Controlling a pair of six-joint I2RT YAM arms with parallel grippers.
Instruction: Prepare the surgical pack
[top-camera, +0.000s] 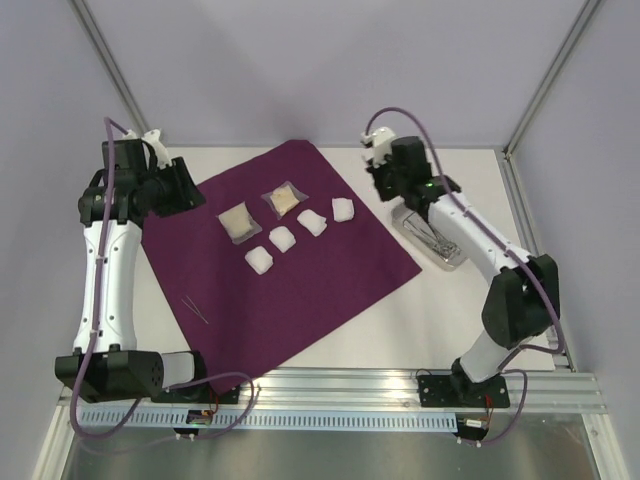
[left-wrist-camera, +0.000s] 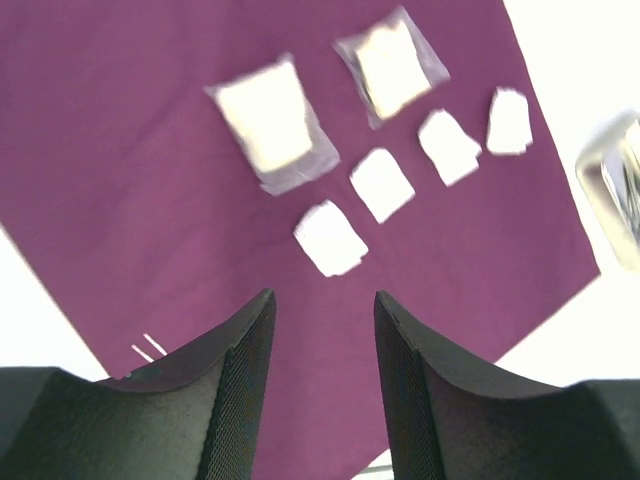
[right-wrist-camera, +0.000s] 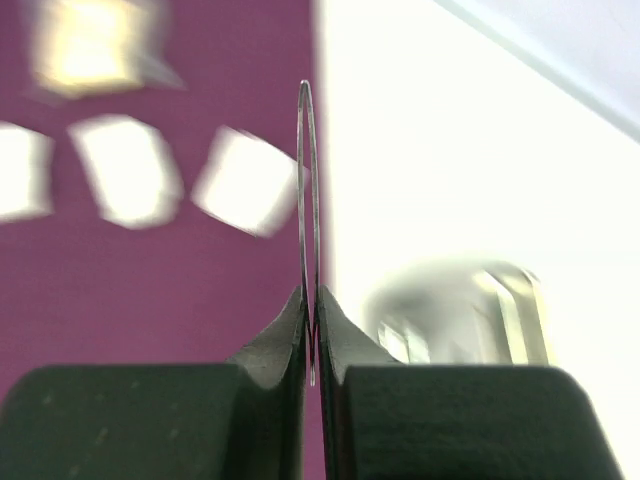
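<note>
White table (top-camera: 400, 330); right arm (top-camera: 480, 240) arched, end effector (right-wrist-camera: 312, 300) pinching forceps (right-wrist-camera: 304, 180).

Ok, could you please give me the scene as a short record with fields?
cloth: dark-purple, spread flat on the table
on cloth: two tan packets, four white gauze pads, one thin steel tool near its left edge
tray: steel, on bare table right of cloth
left end effector: open, empty
right end effector: shut on thin steel forceps

left fingers (left-wrist-camera: 232, 400) spread apart; right fingers (right-wrist-camera: 280, 345) apparently pinched together.
</note>
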